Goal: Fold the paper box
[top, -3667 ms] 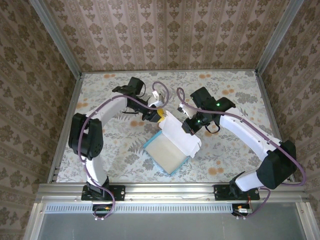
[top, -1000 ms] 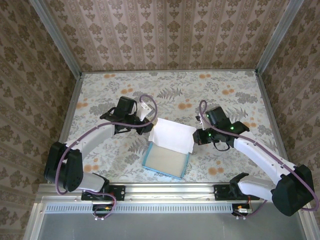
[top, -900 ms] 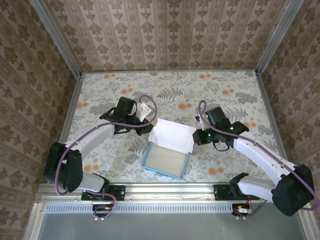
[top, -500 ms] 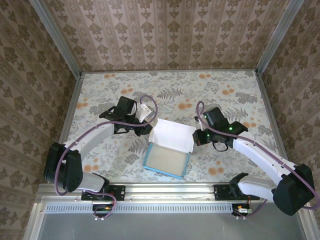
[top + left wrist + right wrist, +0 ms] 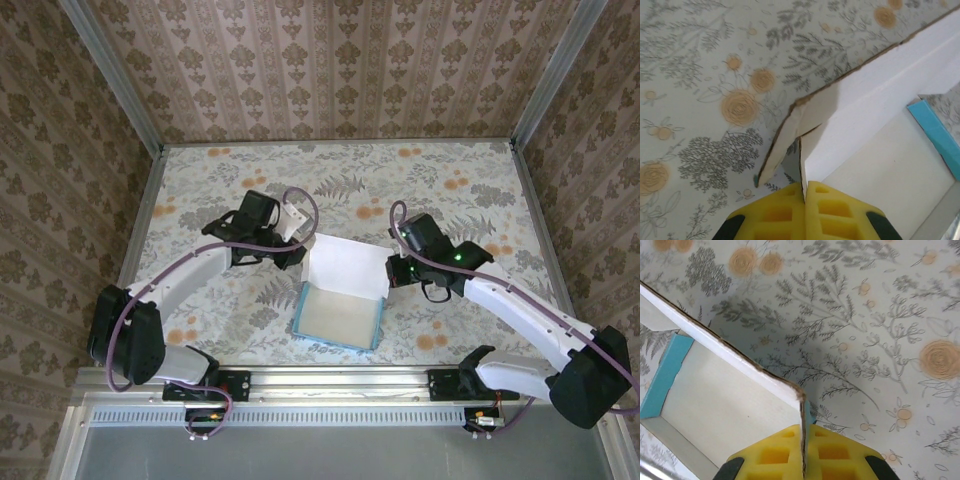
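Observation:
The paper box (image 5: 340,310) lies at the table's middle front, a shallow tray with turquoise-blue outer walls and a white inside, its large white flap (image 5: 347,266) raised at the far side. My left gripper (image 5: 297,252) is shut on the flap's left edge; in the left wrist view the yellow pads (image 5: 785,210) clamp the thin card (image 5: 865,115) at my left gripper (image 5: 804,187). My right gripper (image 5: 393,271) is shut on the flap's right edge; in the right wrist view its pads (image 5: 832,452) pinch the card edge (image 5: 801,412) at my right gripper (image 5: 803,432), with a blue wall (image 5: 665,375) to the left.
The flowered tabletop (image 5: 470,190) spreads around the box. Patterned walls (image 5: 330,60) close it in on three sides, with metal rails (image 5: 135,240) along the edges. Both arm bases (image 5: 205,385) stand at the near edge.
Both grippers shifted slightly with the flap, and the box turned to sit squarer to the table's front edge. The left gripper closed tighter on the flap edge.

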